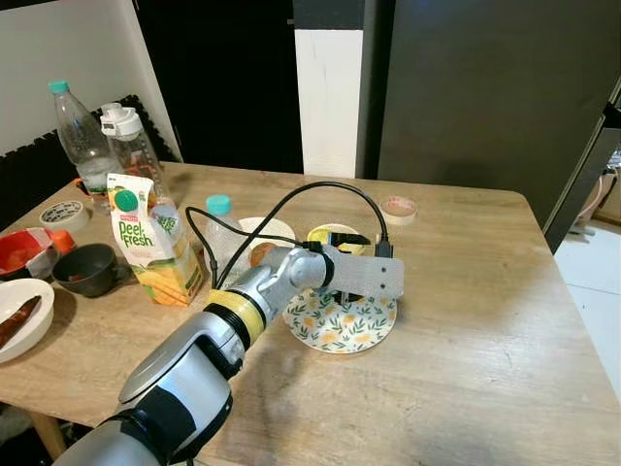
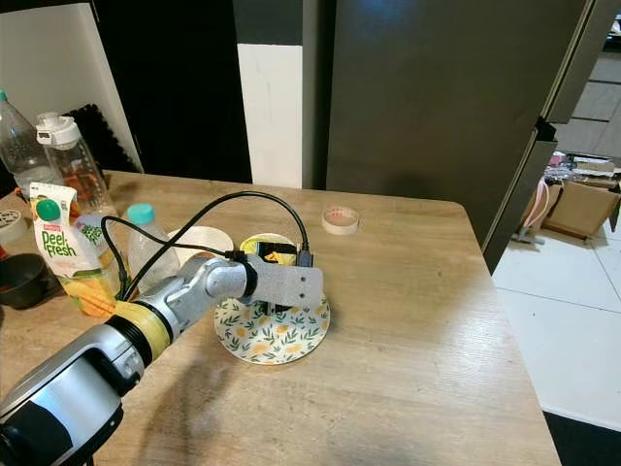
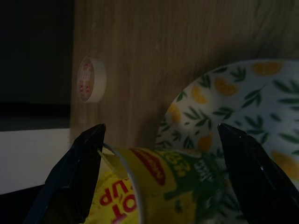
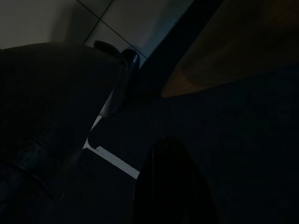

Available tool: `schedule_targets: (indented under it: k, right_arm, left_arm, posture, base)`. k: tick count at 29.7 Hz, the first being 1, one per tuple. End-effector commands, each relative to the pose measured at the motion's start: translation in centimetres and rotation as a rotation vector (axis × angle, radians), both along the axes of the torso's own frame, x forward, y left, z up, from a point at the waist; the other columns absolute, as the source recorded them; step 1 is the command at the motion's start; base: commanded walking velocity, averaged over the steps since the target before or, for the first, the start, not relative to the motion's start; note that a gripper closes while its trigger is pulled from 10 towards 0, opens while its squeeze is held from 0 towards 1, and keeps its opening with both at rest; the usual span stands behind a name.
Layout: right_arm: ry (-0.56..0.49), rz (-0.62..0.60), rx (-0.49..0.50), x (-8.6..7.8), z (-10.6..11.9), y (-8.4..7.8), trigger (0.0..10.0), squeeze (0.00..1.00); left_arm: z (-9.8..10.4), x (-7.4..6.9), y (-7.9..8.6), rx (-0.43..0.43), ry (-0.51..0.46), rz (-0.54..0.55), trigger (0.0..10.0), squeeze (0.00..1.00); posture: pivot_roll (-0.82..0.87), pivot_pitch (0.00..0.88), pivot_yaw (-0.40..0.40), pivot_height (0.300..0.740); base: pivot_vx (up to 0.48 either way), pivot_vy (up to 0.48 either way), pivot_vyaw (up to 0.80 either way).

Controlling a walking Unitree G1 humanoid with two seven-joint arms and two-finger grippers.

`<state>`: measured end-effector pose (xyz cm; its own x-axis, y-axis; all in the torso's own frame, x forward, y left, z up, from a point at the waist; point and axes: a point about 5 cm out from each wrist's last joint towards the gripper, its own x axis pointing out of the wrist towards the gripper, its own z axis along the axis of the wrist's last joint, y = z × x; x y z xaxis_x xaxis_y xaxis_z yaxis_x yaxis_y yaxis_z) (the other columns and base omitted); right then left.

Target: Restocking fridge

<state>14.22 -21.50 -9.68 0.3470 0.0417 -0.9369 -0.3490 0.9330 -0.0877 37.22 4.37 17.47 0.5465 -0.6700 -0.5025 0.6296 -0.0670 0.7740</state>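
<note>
My left pincer (image 3: 159,172) is spread wide, one finger on each side of the yellow cup (image 3: 154,186) without touching it. The cup stands on the flowered plate (image 1: 342,325) (lemon pattern) in the middle of the worktop (image 1: 485,320). My right pincer's state I cannot tell.

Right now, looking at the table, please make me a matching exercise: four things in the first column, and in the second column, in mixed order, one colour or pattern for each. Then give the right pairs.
Things:
1. juice carton cap
2. small bowl
3. plate
4. cup between the left gripper fingers

Colours or patterns:
A. black
B. yellow with red lettering
C. green
D. white with orange fruit and leaves

Pairs: 1-C, 2-A, 3-D, 4-B
</note>
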Motion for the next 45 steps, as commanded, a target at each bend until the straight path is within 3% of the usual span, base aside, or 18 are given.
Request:
schedule_targets:
  k: [1, 7, 15, 19, 21, 22, 24, 27, 33, 38, 45]
  right_arm:
    - [0.029, 0.007, 0.023, -0.6, -0.4, 0.9, 10.0, 0.0]
    - [0.029, 0.007, 0.019, -0.6, -0.3, 0.5, 10.0, 0.0]
    - [0.03, 0.005, 0.014, -0.7, -0.2, -0.1, 10.0, 0.0]
    - [0.03, 0.005, 0.014, -0.7, -0.2, -0.1, 10.0, 0.0]
    - [0.031, 0.005, 0.015, -0.8, -0.2, -0.1, 10.0, 0.0]
    - [0.034, 0.006, 0.019, -0.9, -0.3, 0.2, 10.0, 0.0]
    - [0.034, 0.006, 0.019, -0.9, -0.3, 0.2, 10.0, 0.0]
    - [0.035, 0.008, 0.024, -1.0, -0.5, 0.7, 10.0, 0.0]
    - [0.034, 0.009, 0.029, -1.1, -0.5, 0.6, 10.0, 0.0]
    - [0.053, 0.006, 0.026, -2.5, -0.7, -0.2, 10.0, 0.0]
    - [0.05, 0.005, 0.028, -2.4, -0.8, 0.2, 10.0, 0.0]
  left_arm:
    - [0.4, 0.0, -0.2, -0.008, 0.017, -0.018, 10.0, 0.0]
    - [1.2, 0.5, 0.7, 0.024, 0.002, -0.011, 10.0, 0.0]
    - [4.1, 1.6, 1.6, -0.073, -0.119, 0.048, 10.0, 0.0]
    - [4.3, 1.7, 1.7, -0.075, -0.125, 0.051, 10.0, 0.0]
    - [4.3, 1.8, 2.1, -0.045, -0.131, 0.059, 10.0, 0.0]
    - [3.6, 2.0, 3.3, 0.054, -0.11, 0.081, 10.0, 0.0]
    - [3.6, 2.0, 3.3, 0.054, -0.11, 0.081, 10.0, 0.0]
    - [2.7, 2.1, 4.6, 0.147, -0.063, 0.104, 10.0, 0.0]
    - [2.5, 2.2, 5.0, 0.169, -0.049, 0.116, 10.0, 0.0]
    - [2.4, 2.2, 5.2, 0.188, -0.04, 0.116, 10.0, 0.0]
    - [2.1, 2.1, 5.3, 0.235, -0.017, 0.106, 10.0, 0.0]
  posture:
    - [-0.11, 0.0, 0.038, 0.74]
    - [-0.11, 0.0, 0.033, 0.74]
    - [-0.11, 0.0, 0.033, 0.74]
    - [-0.11, 0.0, 0.033, 0.74]
    - [-0.11, 0.0, 0.033, 0.74]
    - [-0.11, 0.0, 0.032, 0.74]
    - [-0.11, 0.0, 0.032, 0.74]
    - [-0.11, 0.0, 0.032, 0.74]
    - [-0.11, 0.0, 0.033, 0.74]
    - [-0.11, 0.0, 0.035, 0.74]
    - [-0.11, 0.0, 0.042, 0.74]
  base:
    - [0.0, 0.0, 0.0]
    - [0.0, 0.0, 0.0]
    - [0.0, 0.0, 0.0]
    - [0.0, 0.0, 0.0]
    - [0.0, 0.0, 0.0]
    - [0.0, 0.0, 0.0]
    - [0.0, 0.0, 0.0]
    - [0.0, 0.0, 0.0]
    - [0.0, 0.0, 0.0]
    - [0.0, 0.0, 0.0]
    - [0.0, 0.0, 0.0]
